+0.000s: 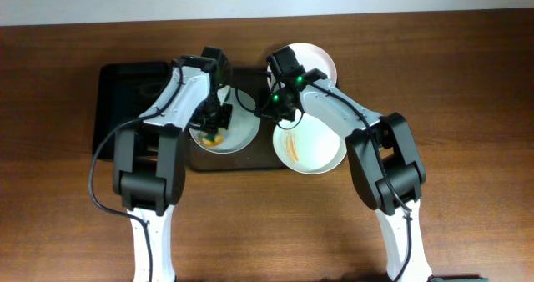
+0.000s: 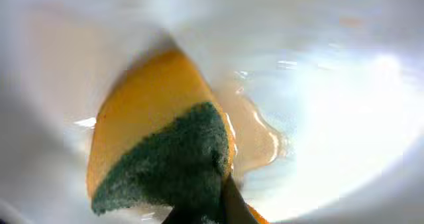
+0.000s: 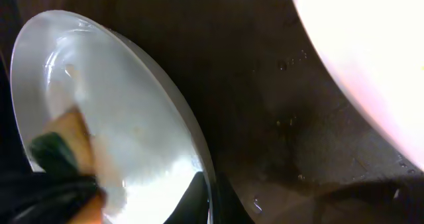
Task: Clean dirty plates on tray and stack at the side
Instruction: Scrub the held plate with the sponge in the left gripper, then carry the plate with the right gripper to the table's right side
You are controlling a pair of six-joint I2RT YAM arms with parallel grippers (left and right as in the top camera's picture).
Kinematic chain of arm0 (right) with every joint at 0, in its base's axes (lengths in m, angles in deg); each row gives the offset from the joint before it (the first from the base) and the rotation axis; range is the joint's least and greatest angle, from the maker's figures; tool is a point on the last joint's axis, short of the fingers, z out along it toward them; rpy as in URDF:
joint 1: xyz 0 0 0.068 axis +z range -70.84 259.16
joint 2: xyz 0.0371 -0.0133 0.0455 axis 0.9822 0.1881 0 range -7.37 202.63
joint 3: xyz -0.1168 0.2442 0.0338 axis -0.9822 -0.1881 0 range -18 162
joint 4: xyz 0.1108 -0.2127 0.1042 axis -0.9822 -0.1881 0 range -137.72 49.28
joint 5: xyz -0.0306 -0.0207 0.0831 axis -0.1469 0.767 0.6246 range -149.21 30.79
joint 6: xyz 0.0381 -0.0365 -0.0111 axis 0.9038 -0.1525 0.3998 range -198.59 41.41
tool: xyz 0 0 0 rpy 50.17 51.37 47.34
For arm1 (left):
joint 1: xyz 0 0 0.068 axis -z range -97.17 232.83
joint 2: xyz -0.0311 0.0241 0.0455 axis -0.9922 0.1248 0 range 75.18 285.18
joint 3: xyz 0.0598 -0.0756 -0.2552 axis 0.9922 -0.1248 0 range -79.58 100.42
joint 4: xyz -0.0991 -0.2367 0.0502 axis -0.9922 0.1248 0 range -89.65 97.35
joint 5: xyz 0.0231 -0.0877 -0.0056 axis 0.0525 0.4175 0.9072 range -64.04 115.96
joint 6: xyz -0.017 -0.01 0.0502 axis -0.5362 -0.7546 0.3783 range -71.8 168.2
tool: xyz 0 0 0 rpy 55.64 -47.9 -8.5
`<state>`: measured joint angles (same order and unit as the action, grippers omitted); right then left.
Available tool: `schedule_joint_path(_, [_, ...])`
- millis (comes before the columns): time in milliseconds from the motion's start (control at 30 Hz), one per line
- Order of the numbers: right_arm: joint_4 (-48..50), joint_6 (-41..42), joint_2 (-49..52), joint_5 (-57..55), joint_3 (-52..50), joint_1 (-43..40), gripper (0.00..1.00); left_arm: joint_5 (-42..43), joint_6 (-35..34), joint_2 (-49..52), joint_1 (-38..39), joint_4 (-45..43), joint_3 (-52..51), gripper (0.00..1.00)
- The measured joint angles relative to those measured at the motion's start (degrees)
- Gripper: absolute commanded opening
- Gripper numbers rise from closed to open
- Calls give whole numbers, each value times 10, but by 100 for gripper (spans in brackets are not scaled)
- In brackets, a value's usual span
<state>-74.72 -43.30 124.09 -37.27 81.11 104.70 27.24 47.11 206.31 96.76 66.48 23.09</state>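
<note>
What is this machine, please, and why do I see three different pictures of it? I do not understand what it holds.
These are two robot arms at a wooden table. One picture looks down from above; the other two come from cameras on each wrist. Three white plates lie on a dark tray. The left gripper holds a yellow and green sponge against a smeared plate. The right gripper appears to grip that plate's rim, seemingly to steady it. Another smeared plate and a third plate wait nearby.
</note>
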Motion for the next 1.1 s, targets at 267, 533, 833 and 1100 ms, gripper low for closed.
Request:
schedule_joint_path(267, [-1, 3, 0, -5, 0, -1, 4, 88, -30, 0, -15, -164, -8, 1])
schedule_joint_path(533, [-53, -43, 0, -4, 5, 0, 4, -54, -135, 14, -23, 104, 228, 1])
schedule_joint_path(833, [-184, -107, -196, -407, 12, 88, 4, 4, -122, -15, -76, 141, 284, 1])
schedule_joint_path(1100, [-200, -115, -213, -907, 13, 255, 4, 5, -120, -15, -76, 136, 284, 1])
